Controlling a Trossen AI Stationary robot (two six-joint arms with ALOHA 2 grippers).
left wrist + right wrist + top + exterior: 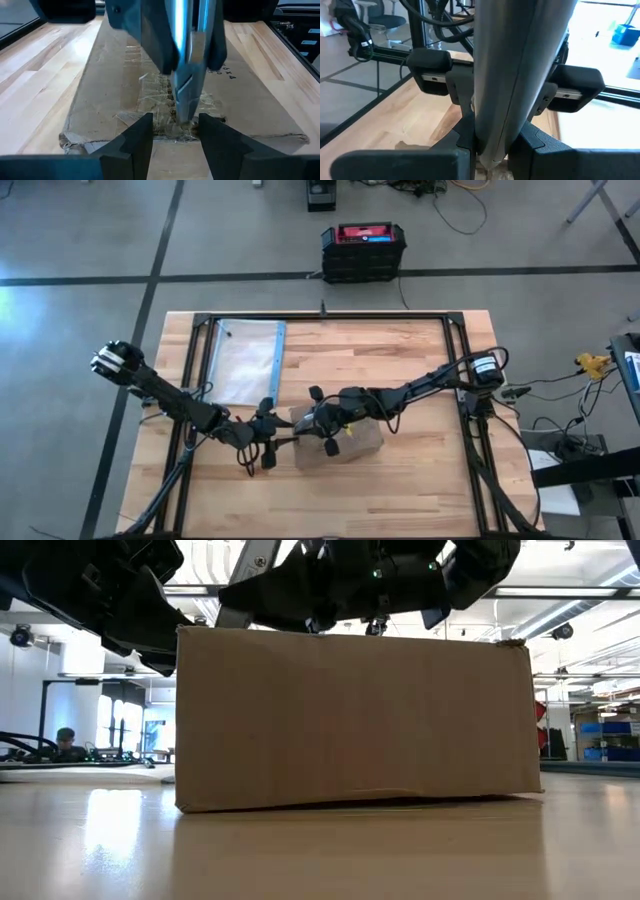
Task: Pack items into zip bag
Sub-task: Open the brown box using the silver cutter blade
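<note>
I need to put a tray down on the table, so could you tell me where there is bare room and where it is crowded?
Bare wood lies right of the cardboard box, out to the table frame's right rail, and along the near edge. It is crowded at the box, where the left gripper and right gripper meet. The zip bag fills the far-left corner.

Cardboard box (250, 95) bears small print, too blurred to read.

Bright, even overhead light; ceiling lamps glare on the surface (120, 830) in the low view; nearby tool (520, 75) looks blurred.
</note>
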